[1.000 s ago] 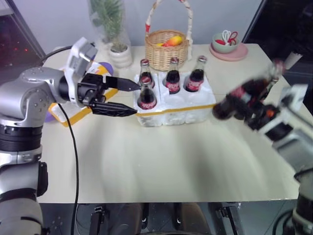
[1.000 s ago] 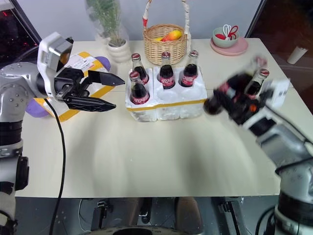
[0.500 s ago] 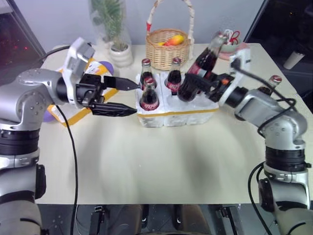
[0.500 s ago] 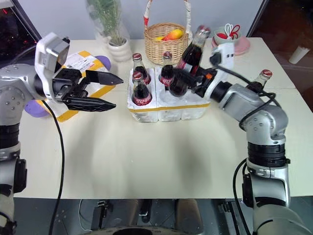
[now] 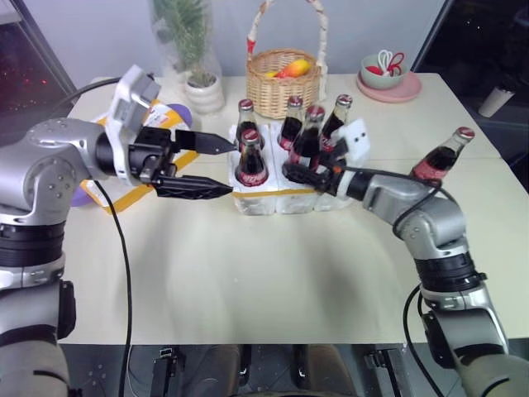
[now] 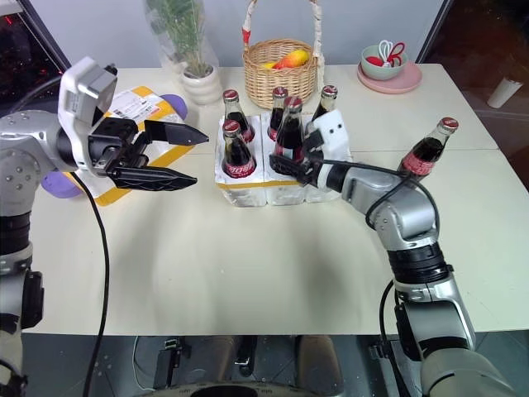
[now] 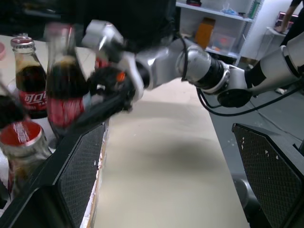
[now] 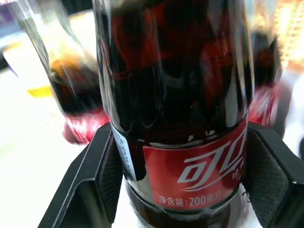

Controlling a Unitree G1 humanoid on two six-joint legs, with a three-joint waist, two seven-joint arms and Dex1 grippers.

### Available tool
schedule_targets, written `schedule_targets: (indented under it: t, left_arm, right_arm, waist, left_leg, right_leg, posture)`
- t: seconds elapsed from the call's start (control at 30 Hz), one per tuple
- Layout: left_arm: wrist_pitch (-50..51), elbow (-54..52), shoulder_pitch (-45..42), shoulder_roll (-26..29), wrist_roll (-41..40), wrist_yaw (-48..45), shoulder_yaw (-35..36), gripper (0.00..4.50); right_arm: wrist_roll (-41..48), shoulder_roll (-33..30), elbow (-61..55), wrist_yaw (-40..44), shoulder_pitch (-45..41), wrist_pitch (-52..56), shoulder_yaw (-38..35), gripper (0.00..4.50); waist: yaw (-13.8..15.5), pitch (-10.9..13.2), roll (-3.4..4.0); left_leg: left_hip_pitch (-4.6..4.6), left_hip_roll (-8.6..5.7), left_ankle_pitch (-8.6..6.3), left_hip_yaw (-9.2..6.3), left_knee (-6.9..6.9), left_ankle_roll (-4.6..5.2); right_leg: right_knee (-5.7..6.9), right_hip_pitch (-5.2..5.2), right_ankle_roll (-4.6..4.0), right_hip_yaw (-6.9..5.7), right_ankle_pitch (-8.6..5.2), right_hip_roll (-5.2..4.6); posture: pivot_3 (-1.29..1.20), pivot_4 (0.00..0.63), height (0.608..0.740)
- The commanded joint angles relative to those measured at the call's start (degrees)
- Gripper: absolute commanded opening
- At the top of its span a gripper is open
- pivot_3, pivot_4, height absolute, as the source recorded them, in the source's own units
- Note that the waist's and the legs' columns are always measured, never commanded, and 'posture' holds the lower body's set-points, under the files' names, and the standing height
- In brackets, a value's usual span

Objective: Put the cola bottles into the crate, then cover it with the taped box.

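The crate (image 5: 273, 198), a white foam block with a yellow tape band, stands mid-table with several cola bottles (image 5: 250, 159) upright in its wells. My right gripper (image 5: 302, 172) is shut on another cola bottle (image 5: 310, 136), held upright at the crate's front middle well; its base is hidden. The right wrist view shows that bottle (image 8: 185, 118) clamped between both pads (image 8: 102, 166). One more cola bottle (image 5: 442, 155) stands on the table to the right. My left gripper (image 5: 231, 167) hovers open just left of the crate, empty. The taped box (image 6: 136, 106) lies behind the left arm.
A wicker basket (image 5: 285, 78) with fruit stands right behind the crate. A potted plant (image 5: 202, 91) is at the back left, a pink plate with a green bowl (image 5: 384, 78) at the back right. A purple object (image 5: 178, 112) lies by the taped box.
My right arm swung left and down from the table's right side, bringing its bottle upright to the crate. The left arm kept still.
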Motion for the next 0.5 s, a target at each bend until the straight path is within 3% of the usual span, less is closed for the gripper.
schedule_targets:
  t: [0.03, 0.13, 0.3, 0.5]
  left_arm:
    - [-0.3, -1.3, -0.5, 1.0, -1.0, -0.1, 1.6, 4.50]
    - [-0.5, -0.9, -1.0, 0.8, -0.8, -0.2, 1.2, 4.50]
    - [-1.0, 0.1, -1.5, 0.2, -0.3, -0.8, 0.5, 4.50]
    - [-1.7, 1.3, -2.0, -0.3, 0.3, -1.8, -0.3, 4.50]
  right_arm:
    - [-3.4, 1.0, 2.3, 0.7, -0.8, -0.7, 0.7, 3.27]
    - [-3.6, 1.8, 1.7, 0.5, -0.5, 0.6, -0.8, 4.45]
    - [1.8, 0.0, -9.2, -1.3, 3.1, 7.4, -8.6, 4.45]
    - [13.1, -5.5, -28.6, -6.1, 16.6, 16.4, -29.9, 4.45]
  waist:
    - [0.0, 0.0, -0.07]
    - [-0.1, 0.0, -0.07]
    - [0.5, 0.0, -0.07]
    - [1.4, 0.0, -0.07]
  left_leg:
    - [0.03, 0.01, 0.01, 0.00, 0.00, -0.01]
    - [0.08, 0.06, 0.00, 0.00, 0.02, -0.01]
    - [0.07, 0.12, -0.01, -0.14, 0.01, 0.01]
    - [0.00, 0.09, -0.04, -0.14, -0.02, 0.02]
  right_leg:
    - [0.00, 0.02, 0.00, 0.00, 0.00, 0.02]
    - [-0.01, 0.07, 0.00, 0.05, 0.00, 0.06]
    - [0.04, 0.04, -0.02, 0.06, 0.01, 0.17]
    - [-0.07, 0.03, -0.03, 0.13, 0.01, 0.11]
  posture:
    - [0.00, 0.150, 0.740]
    - [0.00, 0.150, 0.740]
    - [0.00, 0.150, 0.740]
    - [0.00, 0.150, 0.740]
